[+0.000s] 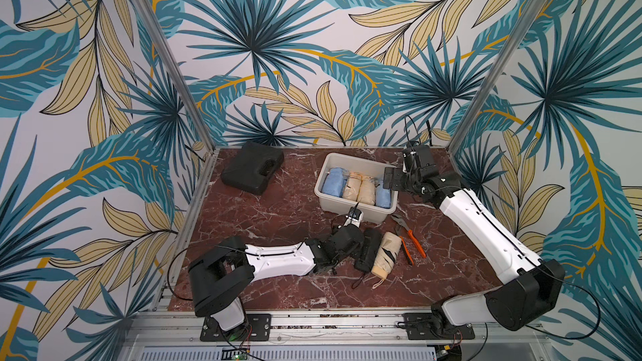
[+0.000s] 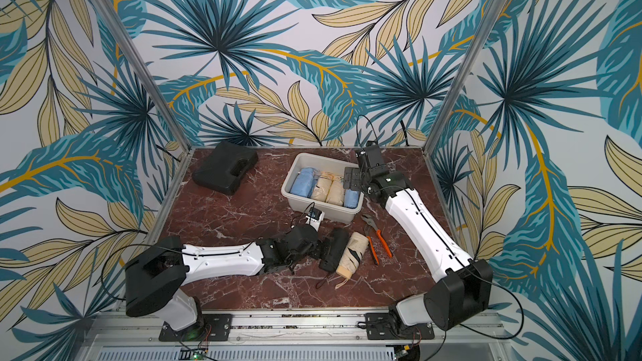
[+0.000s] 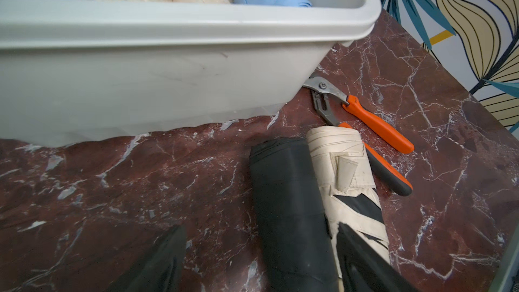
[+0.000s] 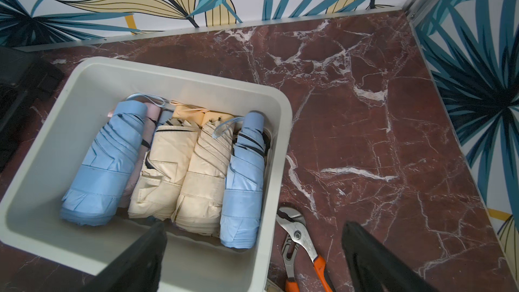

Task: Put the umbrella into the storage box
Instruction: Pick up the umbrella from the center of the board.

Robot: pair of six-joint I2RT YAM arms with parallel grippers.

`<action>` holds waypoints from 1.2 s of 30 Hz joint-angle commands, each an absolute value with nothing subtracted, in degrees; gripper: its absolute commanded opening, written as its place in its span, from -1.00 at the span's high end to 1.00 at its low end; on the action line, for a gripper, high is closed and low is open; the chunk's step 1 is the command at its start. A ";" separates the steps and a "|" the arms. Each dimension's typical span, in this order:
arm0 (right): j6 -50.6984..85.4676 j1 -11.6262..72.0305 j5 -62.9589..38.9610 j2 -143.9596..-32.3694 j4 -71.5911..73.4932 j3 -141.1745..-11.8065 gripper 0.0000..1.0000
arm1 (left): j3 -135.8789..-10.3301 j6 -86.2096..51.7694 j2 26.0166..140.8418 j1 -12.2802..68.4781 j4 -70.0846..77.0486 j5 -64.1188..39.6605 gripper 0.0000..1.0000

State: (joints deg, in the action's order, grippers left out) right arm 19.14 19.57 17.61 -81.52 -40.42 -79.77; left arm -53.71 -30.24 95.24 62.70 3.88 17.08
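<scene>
Where the left fingers (image 3: 160,262) reach: spread wide astride black folded umbrella (image 3: 289,206), not clamped.
Umbrella's place: flat on counter (image 1: 278,210), outside storage box (image 3: 168,74), touching cream folded umbrella (image 3: 345,164).
Pliers (image 3: 373,125): just beside the cream one.
Box contents: packed umbrellas (image 4: 202,181), blue outermost.
Right fingers (image 4: 134,262): wide open, empty, above box corner.
Hard case (image 1: 252,168): far back.

Storage box (image 2: 333,216) far, right of centre on marble table (image 2: 243,230). Folded umbrellas (image 2: 321,187) side by side inside: blue, pink, cream, cream, blue. Right gripper (image 2: 351,179) above box's right end. Nearer: black umbrella (image 2: 336,243) touching cream umbrella (image 2: 352,255), pliers (image 2: 377,241) just right. Left gripper (image 2: 324,250) at black umbrella's left side. Black case (image 2: 225,168) far left.
</scene>
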 commanded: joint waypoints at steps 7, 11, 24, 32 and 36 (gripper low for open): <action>22.65 19.42 18.70 -79.24 -42.25 -77.72 -0.99 | -61.25 -30.16 99.95 63.70 -4.33 14.79 -0.75; 22.68 19.42 19.80 -78.38 -42.28 -77.48 -0.99 | -63.22 -29.40 102.15 63.75 -6.38 13.38 -0.76; 23.10 19.31 21.80 -75.79 -42.10 -75.28 -0.99 | -68.39 -27.07 107.79 64.07 -12.20 9.54 -0.77; 23.47 19.34 22.16 -75.15 -41.55 -74.89 -0.99 | -68.01 -27.16 109.35 64.07 -14.27 8.97 -0.63; 23.13 19.34 21.68 -75.03 -41.12 -74.62 -0.99 | -65.71 -26.08 107.97 64.08 -15.37 12.14 -0.34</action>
State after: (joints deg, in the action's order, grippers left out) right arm 22.68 19.53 21.21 -76.38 -40.99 -75.83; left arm -67.22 -27.31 108.77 63.83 -13.19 9.47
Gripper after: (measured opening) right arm 0.994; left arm 0.683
